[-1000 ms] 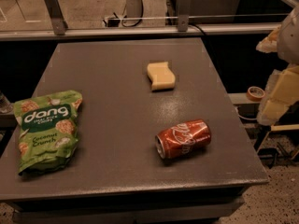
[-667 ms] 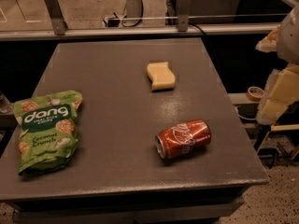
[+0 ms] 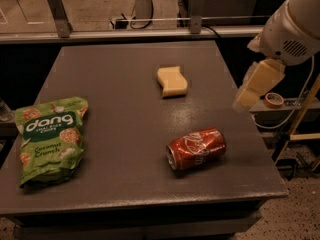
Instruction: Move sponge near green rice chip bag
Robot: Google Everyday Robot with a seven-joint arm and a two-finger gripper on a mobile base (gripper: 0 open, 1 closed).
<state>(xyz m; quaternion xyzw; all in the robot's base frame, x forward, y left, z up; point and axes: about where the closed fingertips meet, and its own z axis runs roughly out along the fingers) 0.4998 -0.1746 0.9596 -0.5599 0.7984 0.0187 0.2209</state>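
Observation:
The pale yellow sponge (image 3: 172, 81) lies flat on the dark grey table (image 3: 120, 134), toward the back middle. The green rice chip bag (image 3: 50, 138) with the white "dang" logo lies flat at the table's left front. The gripper (image 3: 257, 84), cream and blocky, hangs in the air over the table's right edge, to the right of the sponge and well apart from it. It holds nothing.
A red soda can (image 3: 196, 148) lies on its side at the front right of the table, between the gripper and the bag. A metal rail (image 3: 125, 33) runs along the table's back edge. A tape roll (image 3: 273, 100) sits on a ledge to the right.
The arm has swung left, from off the table's right side toward its right edge. The sponge, bag and can have not moved.

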